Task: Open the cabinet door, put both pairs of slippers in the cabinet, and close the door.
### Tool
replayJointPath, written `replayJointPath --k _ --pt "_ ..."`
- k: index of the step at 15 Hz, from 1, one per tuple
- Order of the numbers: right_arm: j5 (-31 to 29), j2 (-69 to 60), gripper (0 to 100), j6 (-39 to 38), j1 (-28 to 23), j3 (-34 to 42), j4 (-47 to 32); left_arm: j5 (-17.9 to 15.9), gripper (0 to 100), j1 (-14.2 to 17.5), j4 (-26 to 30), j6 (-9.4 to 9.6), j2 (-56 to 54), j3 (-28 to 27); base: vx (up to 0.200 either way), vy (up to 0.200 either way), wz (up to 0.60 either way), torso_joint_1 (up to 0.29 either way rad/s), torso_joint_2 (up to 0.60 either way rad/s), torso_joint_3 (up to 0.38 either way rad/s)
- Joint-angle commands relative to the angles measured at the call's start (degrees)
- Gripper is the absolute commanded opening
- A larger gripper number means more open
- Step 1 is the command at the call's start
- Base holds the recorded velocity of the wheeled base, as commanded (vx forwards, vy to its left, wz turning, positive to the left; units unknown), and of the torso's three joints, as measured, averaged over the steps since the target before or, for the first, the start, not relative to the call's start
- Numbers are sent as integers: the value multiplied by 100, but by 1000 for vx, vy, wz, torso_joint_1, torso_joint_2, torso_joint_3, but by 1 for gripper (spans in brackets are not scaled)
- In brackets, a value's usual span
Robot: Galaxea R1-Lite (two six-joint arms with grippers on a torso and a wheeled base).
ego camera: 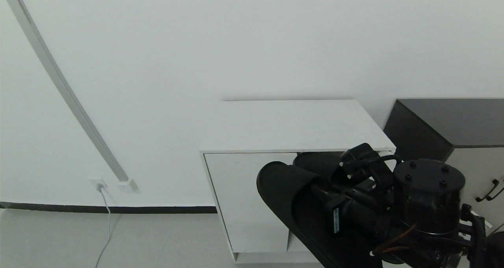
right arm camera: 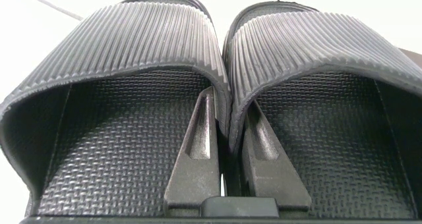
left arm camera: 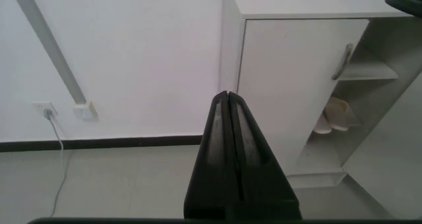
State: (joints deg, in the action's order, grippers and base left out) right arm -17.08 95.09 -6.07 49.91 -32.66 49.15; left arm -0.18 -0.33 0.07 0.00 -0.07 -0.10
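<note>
Right wrist view: right jaws pinch the black slippers [right arm camera: 151, 59] together; left jaws closed.

Light: bright, even, diffuse | shadow: soft, beside cabinet [ego camera: 291, 126], 4 o'clock | distortion: you see wall rail [ego camera: 78, 109] bow, 10 o'clock.

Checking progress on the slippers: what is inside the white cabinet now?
A light pair of slippers lies on a lower shelf of the cabinet; the shelf above looks bare. The closed door hides the other half.
</note>
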Motion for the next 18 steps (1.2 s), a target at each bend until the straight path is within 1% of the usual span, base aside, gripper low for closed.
replayJointPath --k 1,6,18 --pt "3 19 0 1 1 40 7 1 0 -2 1 0 7 1 0 -200 0 2 2 7" --pt "-6 10 0 1 10 67 95 1 0 -2 1 -9 7 1 0 -200 0 0 3 1" --pt "3 19 0 1 -16 119 191 1 0 -2 1 -9 7 1 0 0 0 0 0 0"
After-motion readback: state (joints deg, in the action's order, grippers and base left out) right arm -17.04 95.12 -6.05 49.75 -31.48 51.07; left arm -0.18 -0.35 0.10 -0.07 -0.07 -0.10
